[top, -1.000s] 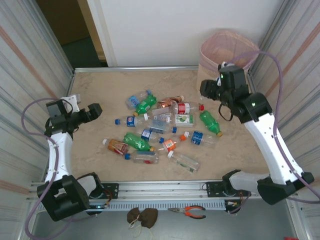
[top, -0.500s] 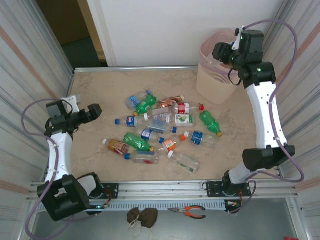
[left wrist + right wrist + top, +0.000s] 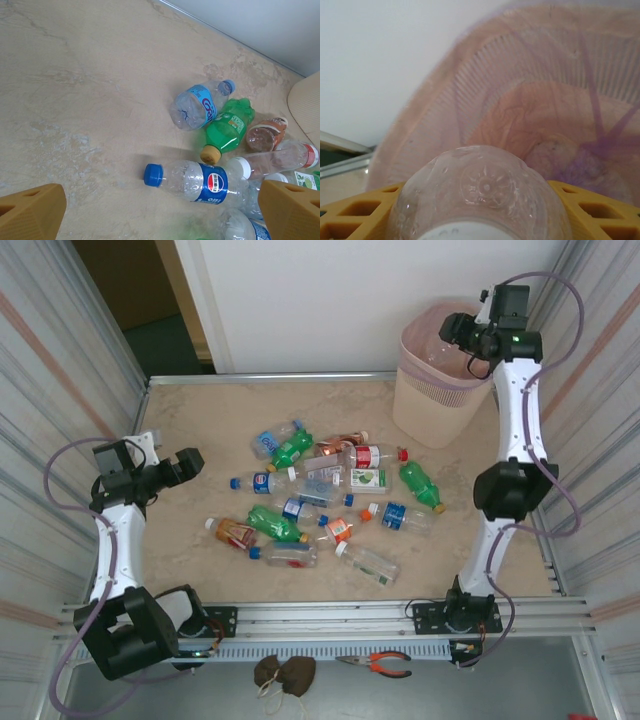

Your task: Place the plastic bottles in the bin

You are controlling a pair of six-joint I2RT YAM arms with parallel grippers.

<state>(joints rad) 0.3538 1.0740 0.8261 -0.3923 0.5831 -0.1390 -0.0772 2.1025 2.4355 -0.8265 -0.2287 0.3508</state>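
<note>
Right gripper (image 3: 458,330): jaws clamped on clear plastic bottle (image 3: 484,192), over beige pink-lined bin (image 3: 420,405), far right corner of table (image 3: 200,410).
Left gripper (image 3: 186,464): jaws wide apart, near left edge.

L arm (image 3: 112,540) rises from base along left side, elbow bent, wrist turned inward twd centre. L gripper (image 3: 185,465) well above table, jaws wide apart. R arm (image 3: 515,420) stretched nearly straight to far right corner, wrist high, tipped fwd & down. R gripper (image 3: 458,330) jaws clamped either side of clear bottle (image 3: 480,195), base facing wrist cam.
</note>
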